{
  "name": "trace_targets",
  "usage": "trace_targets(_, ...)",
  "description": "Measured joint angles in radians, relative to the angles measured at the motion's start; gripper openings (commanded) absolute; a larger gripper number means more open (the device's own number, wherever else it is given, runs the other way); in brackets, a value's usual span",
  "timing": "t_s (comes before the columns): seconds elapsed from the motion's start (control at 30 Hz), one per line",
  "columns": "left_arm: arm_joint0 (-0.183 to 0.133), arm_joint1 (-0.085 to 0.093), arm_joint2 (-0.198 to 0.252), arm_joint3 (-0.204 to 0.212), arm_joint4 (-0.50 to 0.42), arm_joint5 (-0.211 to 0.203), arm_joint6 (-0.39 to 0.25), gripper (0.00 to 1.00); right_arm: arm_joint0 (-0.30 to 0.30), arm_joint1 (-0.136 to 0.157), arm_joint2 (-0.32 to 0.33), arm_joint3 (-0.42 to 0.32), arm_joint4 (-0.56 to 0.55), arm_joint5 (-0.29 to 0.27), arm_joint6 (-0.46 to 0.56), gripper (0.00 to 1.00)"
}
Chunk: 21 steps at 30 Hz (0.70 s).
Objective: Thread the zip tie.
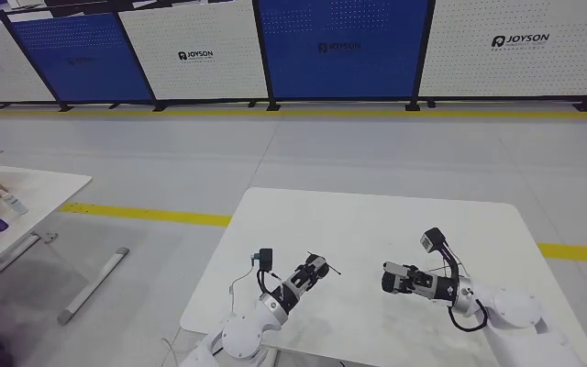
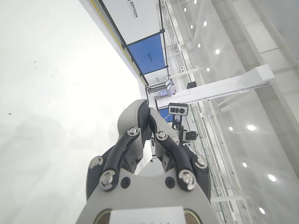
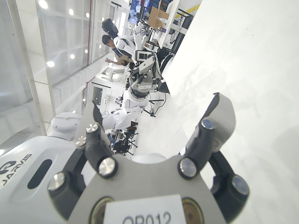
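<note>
Above the desk, near middle: left hand is clamping the zip tie, presenting its tip; right hand, spread apart, is facing it.

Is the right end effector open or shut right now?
The right end effector is open: its fingers stand wide apart in the right wrist view, with nothing held between them.

Bright ceiling spotlights cast faint shadows on table

The table looks smooth and matt; the jaws are brushed metal with black rubbery pads.
</note>
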Motion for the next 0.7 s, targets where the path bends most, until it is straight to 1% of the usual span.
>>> trace_targets(0.1,0.000,0.000,0.000,0.000,0.000,0.000,0.000,0.00,0.000,0.000,0.000,0.000,0.000,0.000,0.000,1.00)
trace_targets(0.17,-0.007,-0.001,0.004,0.013,0.023,0.011,0.017,0.00,0.000,0.000,0.000,0.000,0.000,0.000,0.000,1.00)
trace_targets(0.2,-0.015,-0.003,0.010,0.025,0.049,0.019,0.044,0.00,0.000,0.000,0.000,0.000,0.000,0.000,0.000,1.00)
trace_targets(0.23,-0.026,-0.008,0.026,0.042,0.088,0.026,0.090,0.00,0.000,0.000,0.000,0.000,0.000,0.000,0.000,1.00)
trace_targets(0.27,-0.035,-0.012,0.042,0.054,0.111,0.029,0.117,0.00,0.000,0.000,0.000,0.000,0.000,0.000,0.000,1.00)
trace_targets(0.3,-0.043,-0.015,0.057,0.064,0.122,0.030,0.129,0.00,0.000,0.000,0.000,0.000,0.000,0.000,0.000,1.00)
trace_targets(0.33,-0.049,-0.017,0.068,0.071,0.115,0.029,0.120,0.00,0.000,0.000,0.000,0.000,0.000,0.000,0.000,1.00)
trace_targets(0.4,-0.050,-0.017,0.070,0.072,0.102,0.027,0.105,0.00,0.000,0.000,0.000,0.000,0.000,0.000,0.000,1.00)
trace_targets(0.7,-0.049,-0.017,0.070,0.071,0.100,0.028,0.103,0.00,0.000,0.000,0.000,0.000,0.000,0.000,0.000,1.00)
